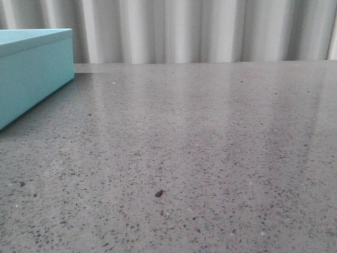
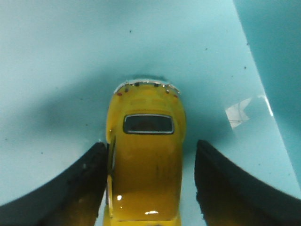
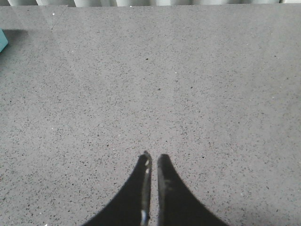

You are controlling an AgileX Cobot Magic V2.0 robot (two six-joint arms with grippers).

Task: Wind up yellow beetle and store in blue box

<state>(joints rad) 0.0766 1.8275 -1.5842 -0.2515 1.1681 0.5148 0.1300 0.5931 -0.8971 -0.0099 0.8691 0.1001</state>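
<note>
The yellow beetle [image 2: 146, 160] lies on the turquoise floor of the blue box [image 2: 56, 70], seen from above with its rear window showing. My left gripper [image 2: 151, 145] straddles it with its jaws apart: one finger [image 2: 89, 179] is against the car's side, and the other [image 2: 221, 179] stands clear of it with a gap of blue floor between. The blue box [image 1: 31, 74] stands at the table's far left in the front view. My right gripper [image 3: 154, 157] is shut and empty, well above the bare grey table. Neither gripper shows in the front view.
The box's inner wall [image 2: 277, 47] rises beside the car, with a small pale patch [image 2: 238, 113] on the floor near it. A small dark speck [image 1: 159, 193] lies on the speckled table. A corner of the box [image 3: 2, 41] shows in the right wrist view.
</note>
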